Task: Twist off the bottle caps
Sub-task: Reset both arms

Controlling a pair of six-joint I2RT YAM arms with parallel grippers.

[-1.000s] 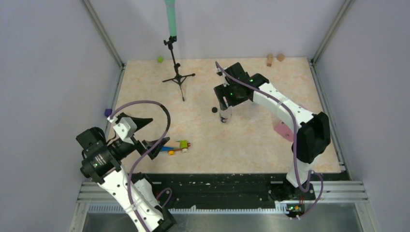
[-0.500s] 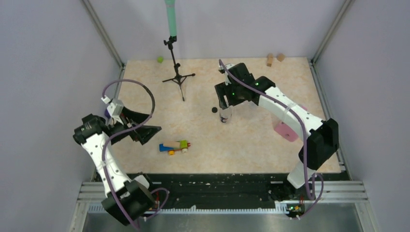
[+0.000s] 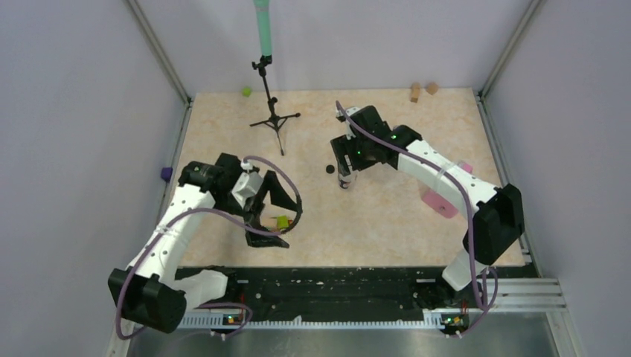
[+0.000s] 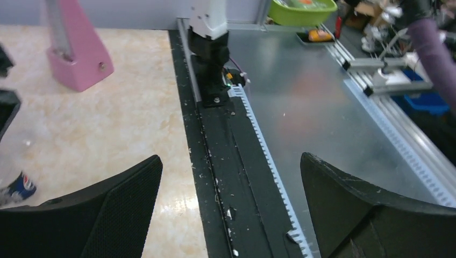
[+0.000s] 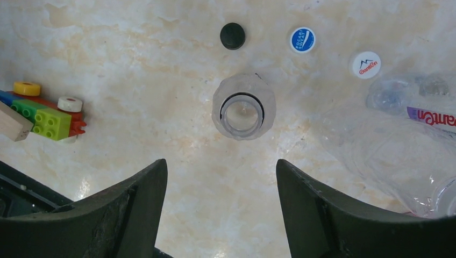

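An upright clear bottle [image 5: 243,112] stands with its neck open and no cap on it. My right gripper [image 5: 220,164] hangs open above it with nothing between the fingers; in the top view that gripper [image 3: 350,160] covers the bottle [image 3: 347,181]. On the table beyond lie a black cap [image 5: 232,36], a blue cap [image 5: 302,40] and a white cap [image 5: 365,64]. Other clear bottles [image 5: 408,140], one with a purplish label, lie on their sides at the right. My left gripper [image 3: 272,216] is wide open over the toy blocks, its fingers [image 4: 123,199] empty.
A toy of coloured blocks [image 5: 48,115] lies left of the bottle. A pink wedge [image 3: 439,201] sits under the right arm. A tripod stand [image 3: 275,119] is at the back, with small green [image 3: 246,91], tan [image 3: 415,92] and purple [image 3: 166,173] blocks near the edges.
My left arm has swung from the table's left edge toward the middle, and its open gripper now sits over the toy blocks. The right gripper has barely moved.
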